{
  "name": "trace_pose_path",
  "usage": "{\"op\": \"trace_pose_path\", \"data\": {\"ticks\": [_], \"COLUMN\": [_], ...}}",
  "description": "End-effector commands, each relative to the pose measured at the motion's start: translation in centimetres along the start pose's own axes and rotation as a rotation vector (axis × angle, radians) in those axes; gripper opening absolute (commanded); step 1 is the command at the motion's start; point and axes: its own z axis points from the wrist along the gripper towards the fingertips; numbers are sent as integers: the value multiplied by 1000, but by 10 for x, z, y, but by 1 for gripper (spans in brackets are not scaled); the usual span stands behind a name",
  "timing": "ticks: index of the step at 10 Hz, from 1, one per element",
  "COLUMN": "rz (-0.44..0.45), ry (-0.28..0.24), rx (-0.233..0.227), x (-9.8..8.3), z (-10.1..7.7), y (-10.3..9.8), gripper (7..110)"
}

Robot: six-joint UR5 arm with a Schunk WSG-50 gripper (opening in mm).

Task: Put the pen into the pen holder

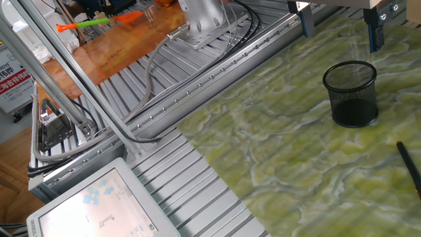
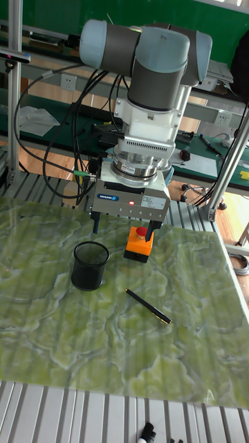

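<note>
The pen holder (image 1: 350,93) (image 2: 90,265), a black mesh cup, stands upright on the green marbled table, and I see nothing inside it. The pen (image 2: 148,306) lies flat on the table to the holder's right and nearer the front, a thin black stick with a gold tip. In the fixed view only part of the pen (image 1: 409,164) shows at the right edge. My gripper (image 2: 122,228) (image 1: 341,27) hangs above the table just behind the holder. It is open with nothing between its fingers (image 1: 375,33).
An orange box with a red button (image 2: 139,244) sits under the gripper's right finger, beside the holder. Aluminium rails and cables (image 1: 158,79) run along the table's edge. A screen (image 1: 99,207) lies off the table. Black objects (image 2: 146,432) lie at the front rail.
</note>
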Motion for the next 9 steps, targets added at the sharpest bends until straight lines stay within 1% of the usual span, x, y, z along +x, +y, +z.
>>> {"op": "trace_pose_path", "data": {"ticks": [1,2,9], "rz": [16,19,18], "ry": [-151,-151,-148], "rx": [-157,-154,-140], "x": [-38,-38,-37], "z": [-6,-5,-3], "y": [41,39,35], "gripper": [109,7,7]}}
